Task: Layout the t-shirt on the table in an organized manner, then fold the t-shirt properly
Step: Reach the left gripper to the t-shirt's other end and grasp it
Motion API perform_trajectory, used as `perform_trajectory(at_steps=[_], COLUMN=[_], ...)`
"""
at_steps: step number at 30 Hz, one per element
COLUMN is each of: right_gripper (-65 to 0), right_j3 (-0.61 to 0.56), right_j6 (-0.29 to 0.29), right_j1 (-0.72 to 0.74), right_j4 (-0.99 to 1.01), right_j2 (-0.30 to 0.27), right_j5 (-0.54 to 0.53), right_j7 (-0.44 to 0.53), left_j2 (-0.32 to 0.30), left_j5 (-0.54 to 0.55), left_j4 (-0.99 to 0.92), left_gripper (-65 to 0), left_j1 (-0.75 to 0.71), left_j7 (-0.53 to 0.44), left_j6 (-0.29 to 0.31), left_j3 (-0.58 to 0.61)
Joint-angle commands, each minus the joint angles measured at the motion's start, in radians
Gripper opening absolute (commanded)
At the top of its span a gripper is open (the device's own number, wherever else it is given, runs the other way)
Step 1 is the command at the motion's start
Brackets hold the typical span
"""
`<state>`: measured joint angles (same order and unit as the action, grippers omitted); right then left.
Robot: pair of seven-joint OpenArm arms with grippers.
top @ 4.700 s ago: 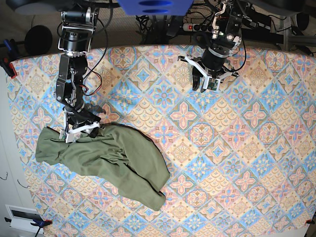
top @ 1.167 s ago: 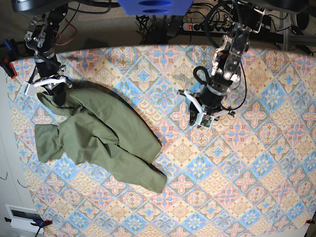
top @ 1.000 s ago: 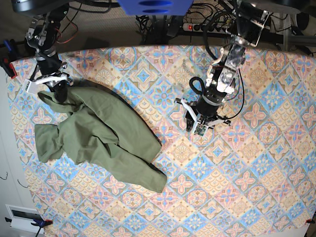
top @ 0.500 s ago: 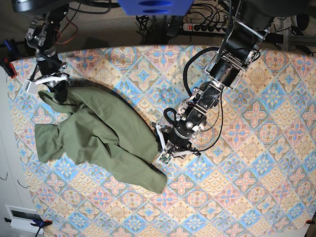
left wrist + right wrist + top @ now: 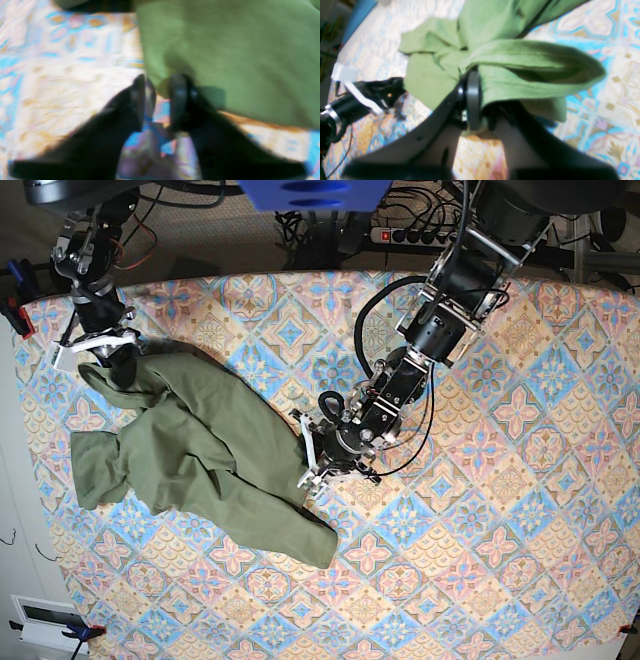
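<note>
Bench (image 5: 500, 510) cloth carries the crumpled shirt (image 5: 200, 450) on its left side in the base view. Right fingers (image 5: 473, 100) are clamped on a shirt fold at the far corner; left fingers (image 5: 156, 100) stand slightly apart at its right edge.

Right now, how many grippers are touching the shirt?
2. The right gripper pinches a bunched fold at the far-left corner of the t-shirt. The left gripper straddles its edge near the table's middle, not closed.
</note>
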<state>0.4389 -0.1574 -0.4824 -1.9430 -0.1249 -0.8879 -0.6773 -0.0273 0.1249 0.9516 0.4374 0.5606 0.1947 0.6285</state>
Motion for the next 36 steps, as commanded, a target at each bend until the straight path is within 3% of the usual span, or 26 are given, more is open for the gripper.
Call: perform_trajectory(at_steps=[1, 5, 11, 16, 19, 23, 31, 36], right_gripper=[-60.5, -60.5, -60.5, -60.5, -60.5, -60.5, -60.5, -60.5], right_j3=[0.007, 0.007, 0.007, 0.007, 0.001, -0.002, -0.002, -0.002], right_j6=[-0.012, -0.012, -0.012, -0.012, -0.012, -0.012, -0.012, -0.012], right_j1=[0.001, 0.003, 0.003, 0.000, 0.000, 0.001, 0.015, 0.021], right_j4=[-0.014, -0.014, -0.014, -0.014, -0.014, -0.014, -0.012, -0.012], right_j2=[-0.012, -0.015, -0.015, -0.015, -0.017, -0.017, -0.017, -0.017], right_j5=[-0.010, -0.010, -0.010, -0.010, -0.010, -0.010, -0.010, -0.010], right_j7=[0.024, 0.024, 0.024, 0.024, 0.023, 0.023, 0.023, 0.023], left_j2=[0.020, 0.017, -0.075, -0.217, -0.253, -0.222, -0.102, -0.078], left_j5=[0.008, 0.025, 0.031, 0.213, 0.304, 0.315, 0.342, 0.480], left_j4=[0.011, 0.045, 0.332, 0.464, 0.468, 0.468, 0.304, 0.209], left_gripper=[-65.0, -65.0, -65.0, -65.0, -65.0, -64.7, -32.1, -29.0], left_j1=[0.025, 0.028, -0.044, -0.113, -0.147, -0.148, -0.104, -0.079], left_j7=[-0.007, -0.009, 0.057, 0.083, 0.085, 0.086, 0.089, 0.089], left_j6=[0.002, 0.002, 0.002, 0.002, 0.002, 0.002, 0.007, 0.010], left_j3=[-0.006, -0.016, -0.223, -0.336, -0.364, -0.322, -0.316, -0.316])
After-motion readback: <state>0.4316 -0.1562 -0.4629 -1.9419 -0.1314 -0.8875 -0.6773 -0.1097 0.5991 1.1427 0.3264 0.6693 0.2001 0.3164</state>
